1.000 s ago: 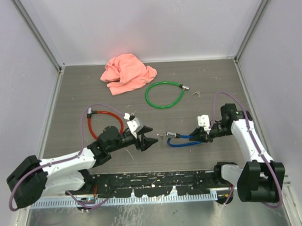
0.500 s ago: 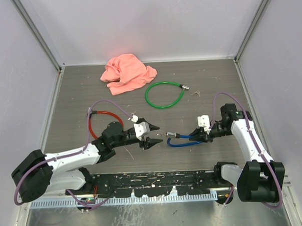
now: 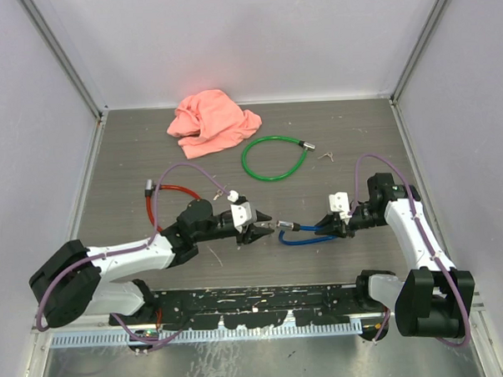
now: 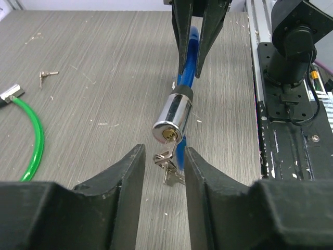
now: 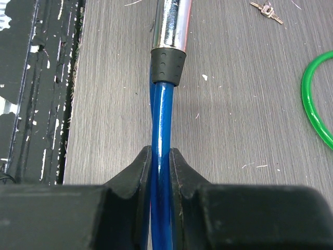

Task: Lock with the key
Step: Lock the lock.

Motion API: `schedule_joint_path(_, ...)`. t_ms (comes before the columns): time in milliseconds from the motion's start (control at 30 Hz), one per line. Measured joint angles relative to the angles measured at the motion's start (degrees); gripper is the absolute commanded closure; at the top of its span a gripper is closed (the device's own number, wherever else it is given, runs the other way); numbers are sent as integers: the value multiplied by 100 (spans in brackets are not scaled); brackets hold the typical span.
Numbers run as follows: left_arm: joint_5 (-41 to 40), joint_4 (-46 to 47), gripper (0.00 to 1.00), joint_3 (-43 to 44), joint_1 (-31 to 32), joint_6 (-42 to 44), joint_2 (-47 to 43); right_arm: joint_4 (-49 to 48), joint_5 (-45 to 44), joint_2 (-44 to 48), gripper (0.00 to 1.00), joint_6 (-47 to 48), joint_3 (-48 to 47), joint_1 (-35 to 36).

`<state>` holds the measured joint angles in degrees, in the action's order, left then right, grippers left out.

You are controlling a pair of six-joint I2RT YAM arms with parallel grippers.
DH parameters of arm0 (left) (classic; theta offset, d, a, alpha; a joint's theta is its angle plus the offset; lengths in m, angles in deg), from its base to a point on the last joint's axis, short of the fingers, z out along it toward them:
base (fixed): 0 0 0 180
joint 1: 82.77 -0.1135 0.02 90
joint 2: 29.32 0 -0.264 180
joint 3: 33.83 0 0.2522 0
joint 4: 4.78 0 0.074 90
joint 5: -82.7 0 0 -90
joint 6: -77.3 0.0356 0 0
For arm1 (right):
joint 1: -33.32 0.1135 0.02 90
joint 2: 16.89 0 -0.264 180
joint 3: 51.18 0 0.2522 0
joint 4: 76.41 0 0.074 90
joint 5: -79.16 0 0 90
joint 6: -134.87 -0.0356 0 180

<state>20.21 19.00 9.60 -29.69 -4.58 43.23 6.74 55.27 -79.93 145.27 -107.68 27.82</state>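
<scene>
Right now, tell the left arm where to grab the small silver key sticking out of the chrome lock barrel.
Pinch the small silver key by its wider head end, from the side, with the left gripper straddling it. It sticks out of the lock barrel, so only its head offers purchase. Leave the blade in the keyhole in the chrome lock barrel, which faces that gripper.

Bench [image 3: 125, 152]: grey wood-grain surface, scattered with pale specks. A crumpled pink cloth [image 3: 211, 123] is seen at the far side. A green cable loop [image 4: 38, 139] is laid flat near it, with a small key [image 3: 328, 156] just beside. A red cable loop [image 3: 149, 211] is noted at left. A key bunch [image 4: 167, 165] hangs from a lock near the middle, just beside a blue cable [image 5: 160, 112].
</scene>
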Motion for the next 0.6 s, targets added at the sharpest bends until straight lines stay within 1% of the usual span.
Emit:
schedule_joint_path(33, 15, 11, 69, 11, 0, -22, 22, 7, 0, 0, 99, 2, 0, 0)
schedule_joint_path(133, 70, 87, 71, 52, 0, -94, 168, 13, 0, 0, 99, 15, 0, 0)
schedule_joint_path(267, 90, 90, 84, 52, 0, -153, 245, 28, 0, 0, 99, 26, 0, 0)
schedule_joint_path(367, 90, 98, 90, 55, -2, -179, 245, 70, -2, 0, 99, 39, 0, 0)
schedule_joint_path(433, 79, 101, 97, 55, -13, -225, 245, 109, -2, 0, 99, 39, 2, 0)
schedule_joint_path(500, 48, 98, 100, 63, -22, -282, 245, 146, -2, 0, 99, 42, 2, 0)
schedule_joint_path(600, 31, 11, 100, 146, -26, -426, 245, 162, -7, 0, 99, 42, 2, 0)
